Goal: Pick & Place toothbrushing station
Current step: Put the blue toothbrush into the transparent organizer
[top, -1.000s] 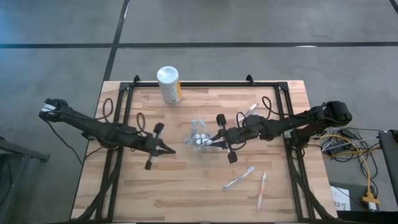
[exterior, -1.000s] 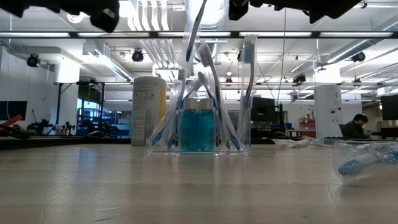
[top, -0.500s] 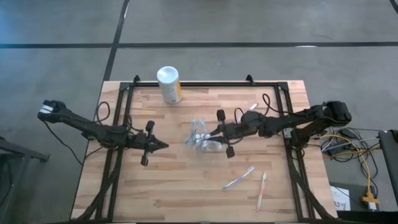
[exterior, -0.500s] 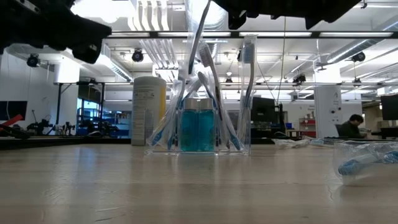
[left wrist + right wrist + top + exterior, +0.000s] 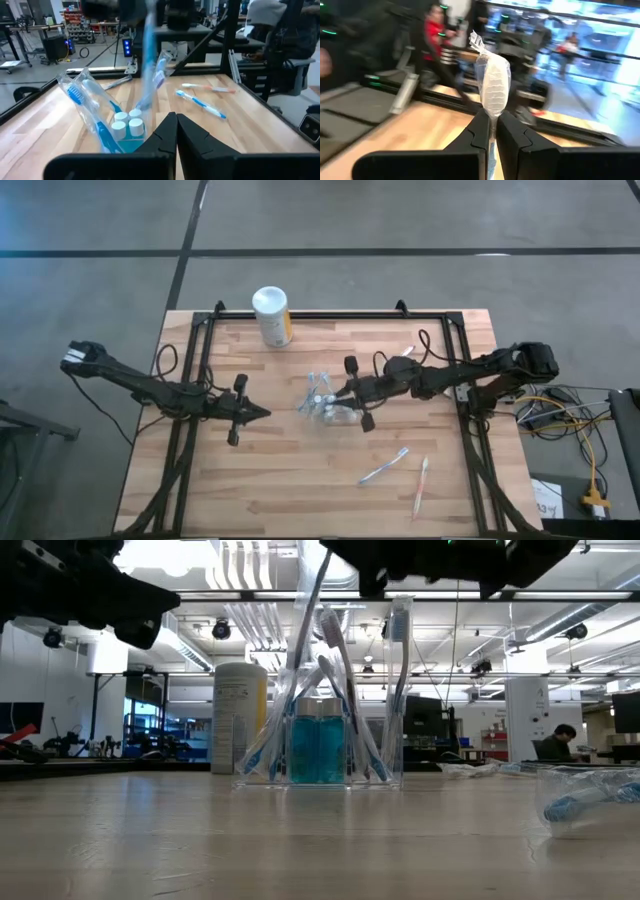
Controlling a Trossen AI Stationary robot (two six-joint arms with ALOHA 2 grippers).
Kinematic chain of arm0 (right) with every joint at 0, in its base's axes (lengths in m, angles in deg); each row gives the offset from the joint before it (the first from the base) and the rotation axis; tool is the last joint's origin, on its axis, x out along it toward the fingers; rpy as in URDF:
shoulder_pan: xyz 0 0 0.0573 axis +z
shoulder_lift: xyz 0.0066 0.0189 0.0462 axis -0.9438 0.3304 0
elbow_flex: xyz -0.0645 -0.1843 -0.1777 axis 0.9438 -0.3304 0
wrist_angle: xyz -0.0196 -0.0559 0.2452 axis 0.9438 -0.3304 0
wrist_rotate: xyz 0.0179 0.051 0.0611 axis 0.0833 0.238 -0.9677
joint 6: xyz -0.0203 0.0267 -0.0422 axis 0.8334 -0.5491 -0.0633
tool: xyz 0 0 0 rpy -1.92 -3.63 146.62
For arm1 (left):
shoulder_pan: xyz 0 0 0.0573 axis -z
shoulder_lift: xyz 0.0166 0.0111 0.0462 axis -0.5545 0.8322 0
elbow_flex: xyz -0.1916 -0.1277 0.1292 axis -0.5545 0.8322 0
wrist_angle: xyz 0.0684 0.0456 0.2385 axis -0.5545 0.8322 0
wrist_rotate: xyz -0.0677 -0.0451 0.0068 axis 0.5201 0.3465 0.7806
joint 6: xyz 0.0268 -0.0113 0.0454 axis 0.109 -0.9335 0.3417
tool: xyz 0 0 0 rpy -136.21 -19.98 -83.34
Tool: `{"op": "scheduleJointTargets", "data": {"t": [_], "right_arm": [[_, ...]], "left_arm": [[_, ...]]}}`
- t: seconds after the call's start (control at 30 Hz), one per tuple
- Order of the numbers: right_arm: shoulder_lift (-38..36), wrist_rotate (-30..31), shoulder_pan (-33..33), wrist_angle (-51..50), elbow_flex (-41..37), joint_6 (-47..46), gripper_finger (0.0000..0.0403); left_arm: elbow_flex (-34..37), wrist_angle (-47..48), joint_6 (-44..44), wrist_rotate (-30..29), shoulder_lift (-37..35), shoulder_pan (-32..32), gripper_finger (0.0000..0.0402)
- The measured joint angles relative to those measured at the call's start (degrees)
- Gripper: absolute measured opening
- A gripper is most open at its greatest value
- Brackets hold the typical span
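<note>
1. Lowering the wrapped white toothbrush [image 5: 492, 82] into the clear transparent plastic cup [image 5: 322, 402] is, I judge, the step in hand. The cup stands near the middle of the wooden table [image 5: 290, 490] and already holds several white and light-blue toothbrushes [image 5: 335, 660] plus small teal tubes with white caps [image 5: 129, 123].
2. The right pincer [image 5: 337, 394] hangs just over the cup's right edge, clenched on that wrapped toothbrush, whose head sticks out past the fingertips in the right wrist view.
3. Bring the handle end down into a free gap between the standing brushes, keeping it near upright so it does not lever the light cup over.
4. Release only once the brush rests against the cup wall; it may tip out otherwise.
5. The left pincer [image 5: 262, 412] is clenched on nothing, waiting left of the cup and apart from it.
6. Two more toothbrushes [image 5: 400, 464] lie on the table nearer the front right, likely next.
7. The white cylindrical canister with a yellow label [image 5: 271, 316] at the back edge should stay untouched.
</note>
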Motion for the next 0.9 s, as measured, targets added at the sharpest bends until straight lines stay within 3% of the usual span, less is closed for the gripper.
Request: {"op": "scheduleJointTargets", "data": {"t": [0.13,0.53,0.67,0.9], "right_arm": [[3.6,5.9,-2.1,2.4,1.0,-0.9,0.0013],[21.9,5.6,-3.5,3.2,15.5,-6.7,0.0013],[22.5,6.3,-3.6,1.9,16.1,-6.6,0.0013],[17.2,11.3,-3.4,1.7,12.7,-7.4,0.0013]], "left_arm": [[0.0,-1.8,-2.6,0.0,0.2,0.0,0.0009],[-0.1,-1.8,-1.9,-0.1,1.3,0.0,0.0009],[-0.1,-1.5,-1.9,-0.1,1.3,0.0,0.0009],[0.0,-1.3,-3.8,0.3,1.4,0.0,0.0009]]}}
